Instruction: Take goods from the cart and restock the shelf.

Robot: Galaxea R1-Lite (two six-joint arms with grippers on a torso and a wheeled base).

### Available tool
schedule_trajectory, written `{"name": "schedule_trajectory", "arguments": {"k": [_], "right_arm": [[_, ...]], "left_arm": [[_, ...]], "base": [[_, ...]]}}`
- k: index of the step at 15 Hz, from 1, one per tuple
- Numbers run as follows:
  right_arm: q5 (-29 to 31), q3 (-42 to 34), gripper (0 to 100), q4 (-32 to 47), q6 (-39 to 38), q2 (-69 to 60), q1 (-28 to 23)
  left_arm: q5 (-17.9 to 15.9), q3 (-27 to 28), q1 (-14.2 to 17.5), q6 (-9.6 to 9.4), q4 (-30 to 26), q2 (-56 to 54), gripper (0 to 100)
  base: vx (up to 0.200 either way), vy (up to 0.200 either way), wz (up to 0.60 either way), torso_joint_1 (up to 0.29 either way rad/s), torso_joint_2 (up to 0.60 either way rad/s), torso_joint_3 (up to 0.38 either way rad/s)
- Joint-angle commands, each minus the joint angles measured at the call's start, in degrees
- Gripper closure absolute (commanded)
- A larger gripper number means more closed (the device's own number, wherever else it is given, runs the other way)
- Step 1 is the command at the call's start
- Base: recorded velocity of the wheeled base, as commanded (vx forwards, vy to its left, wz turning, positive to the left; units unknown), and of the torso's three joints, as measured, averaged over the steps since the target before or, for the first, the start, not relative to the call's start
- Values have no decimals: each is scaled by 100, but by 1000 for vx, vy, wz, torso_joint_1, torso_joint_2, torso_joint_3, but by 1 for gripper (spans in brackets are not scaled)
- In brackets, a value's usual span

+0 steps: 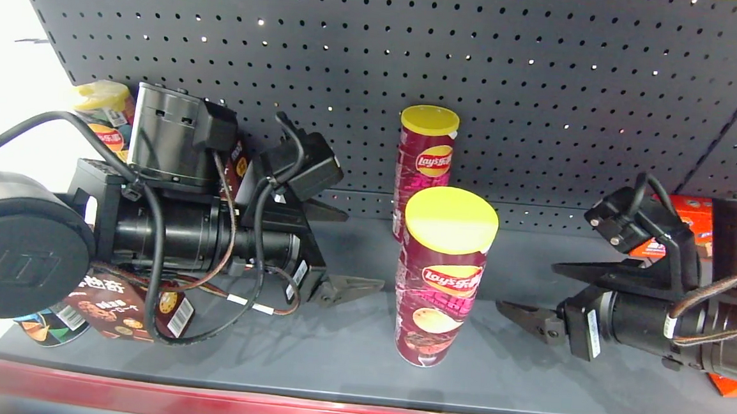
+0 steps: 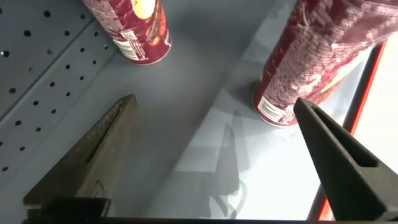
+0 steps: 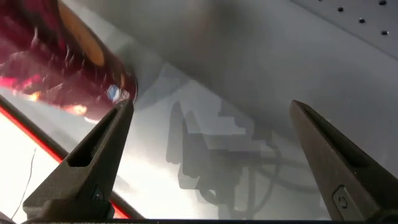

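Now L claw (image 1: 364, 250), R claw (image 1: 525, 286) gape flanking front can (image 1: 444, 282), prob. apart.

Both arms are matte black with cylindrical wrist housings. Left claw (image 1: 359, 250) and right claw (image 1: 528, 286) have dark, tapered, pointed fingers. A boxy black camera module (image 1: 301, 164) sits above each wrist. Black cables (image 1: 60, 114) and thin red-brown wires (image 1: 275, 272) loop along the left arm. There are white labels (image 1: 593, 334) at the flanges and a round embossed cap (image 1: 17, 246).
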State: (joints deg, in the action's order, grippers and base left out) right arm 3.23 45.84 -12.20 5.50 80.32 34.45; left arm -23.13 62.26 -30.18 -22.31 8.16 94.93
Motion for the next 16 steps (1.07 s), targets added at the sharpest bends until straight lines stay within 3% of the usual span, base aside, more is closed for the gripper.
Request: {"name": "schedule_trajectory", "arguments": {"k": [1, 7, 16], "right_arm": [[2, 294, 0, -1, -5, 352, 27], [20, 461, 0, -19, -5, 590, 387], [20, 233, 0, -19, -5, 431, 396]], "left_arm": [[1, 14, -5, -2, 2, -9, 0], [1, 6, 4, -2, 2, -18, 0], [10, 6, 4, -2, 2, -1, 0]], "base": [[0, 0, 0, 0, 0, 0], [0, 0, 0, 0, 0, 0], [0, 0, 0, 0, 0, 0]]}}
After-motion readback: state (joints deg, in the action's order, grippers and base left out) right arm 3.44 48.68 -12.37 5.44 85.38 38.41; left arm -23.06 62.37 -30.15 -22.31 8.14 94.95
